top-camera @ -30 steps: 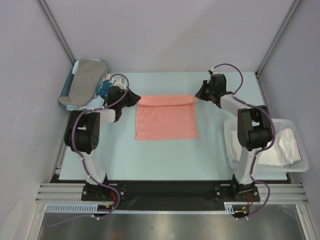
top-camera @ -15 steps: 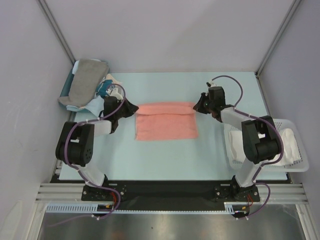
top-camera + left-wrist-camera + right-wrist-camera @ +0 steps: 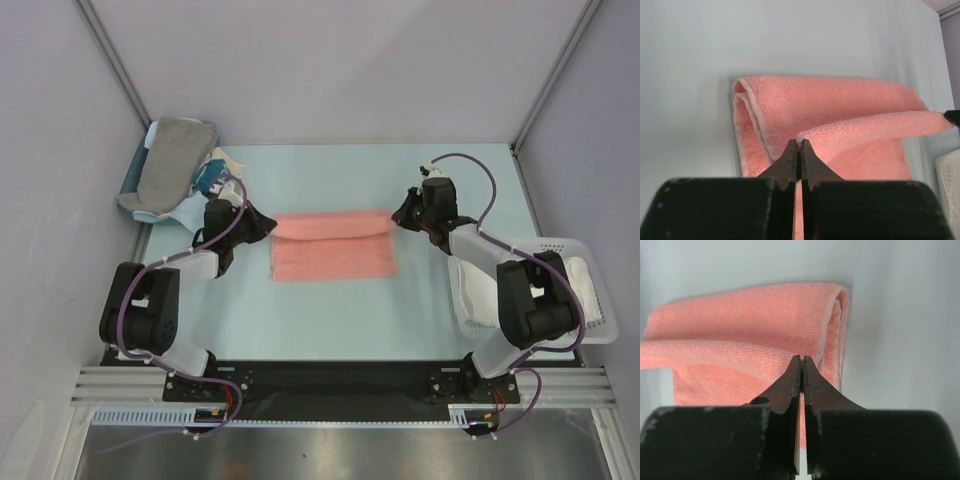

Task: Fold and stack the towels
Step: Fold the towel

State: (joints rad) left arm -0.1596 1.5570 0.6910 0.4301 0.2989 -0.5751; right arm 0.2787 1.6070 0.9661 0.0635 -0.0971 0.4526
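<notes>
The salmon-pink towel (image 3: 330,246) lies in the middle of the table, its far edge lifted and carried over toward the near edge. My left gripper (image 3: 268,226) is shut on the towel's left far corner; in the left wrist view (image 3: 799,143) the corner sits between the closed tips. My right gripper (image 3: 398,216) is shut on the right far corner, as the right wrist view (image 3: 802,360) shows. The grey towel (image 3: 172,162) lies on a pile at the back left. A white towel (image 3: 575,290) lies in the basket at the right. The light blue towel (image 3: 138,170) peeks out under the grey one.
A small teal bundle with white print (image 3: 210,175) lies beside the pile, just behind the left arm. The white plastic basket (image 3: 600,335) stands at the table's right edge. Grey walls enclose the table on three sides.
Both grippers have drawn the towel's far edge toward the near side, so the folded flap covers more of the towel and its visible area is shorter. Both arms have pulled back.
</notes>
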